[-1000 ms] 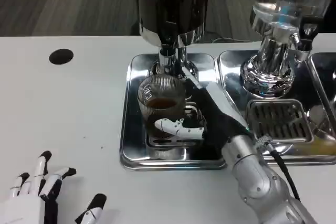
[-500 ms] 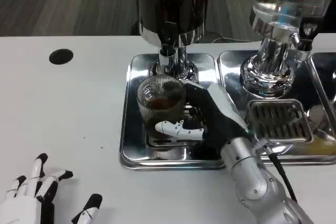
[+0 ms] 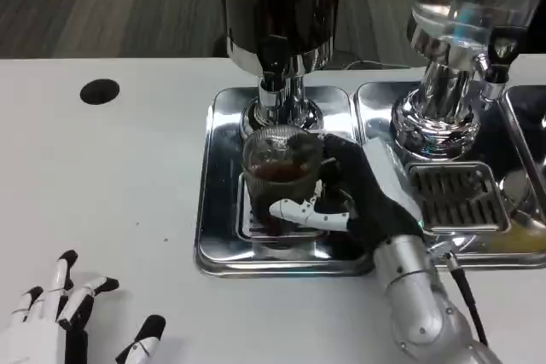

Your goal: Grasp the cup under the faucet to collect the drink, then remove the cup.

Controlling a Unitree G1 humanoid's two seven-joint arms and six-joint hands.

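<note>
The right hand [image 3: 345, 198] wraps its fingers around the ribbed glass cup [image 3: 280, 172] below the faucet [image 3: 275, 91] — likely slippery, breakable, liquid-heavy; mid-wall suits. The left hand [image 3: 51, 321] rests, fingers spread.

Black round hole [image 3: 100, 91] in white table [image 3: 102, 176], far left

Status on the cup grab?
Right hand grips cup, dark drink inside, on steel tray below faucet. Left hand open, resting on table. Nothing blocking.
</note>
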